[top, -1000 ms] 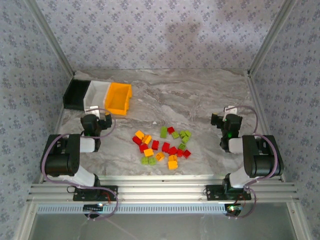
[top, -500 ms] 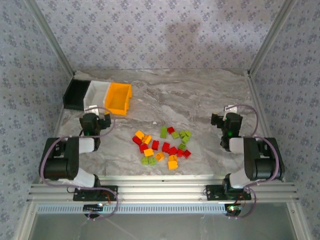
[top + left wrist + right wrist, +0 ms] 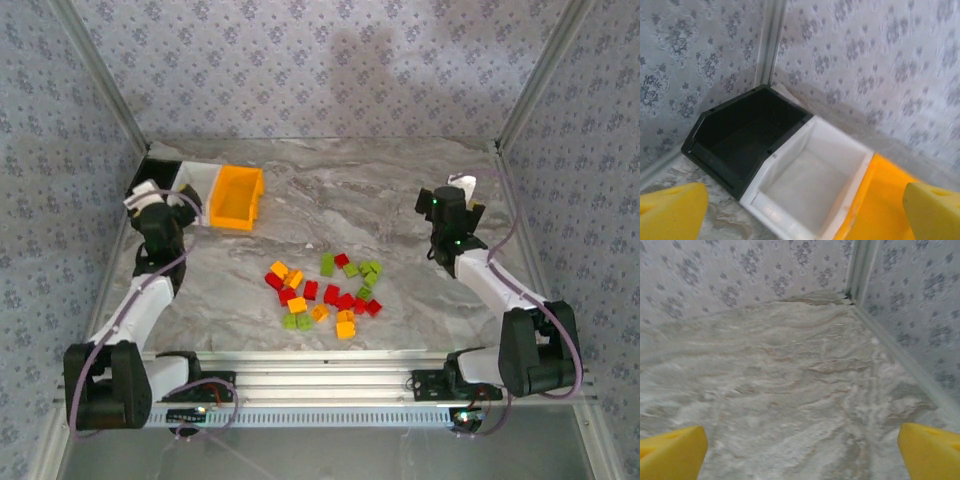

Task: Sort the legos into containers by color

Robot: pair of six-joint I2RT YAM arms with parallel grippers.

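Hovering my left gripper [image 3: 148, 200] with its jaws wide apart and nothing between them, I had the black bin [image 3: 740, 135] ahead and to its left. The white bin [image 3: 810, 185] was straight ahead and the orange-yellow bin [image 3: 237, 195] touched it on the right. The black and white bins looked empty.

The legos [image 3: 325, 290] lay clustered on the surface [image 3: 790, 380], well behind this gripper and to its right. They were behind and left of my right gripper [image 3: 452, 205], which was likewise spread wide and empty.

I judged two risks. Bricks of different colours lay touching, so a wide grasp could catch two at once or scatter the neighbours. With the bins pressed together, a release off-centre could drop a brick into the wrong one.
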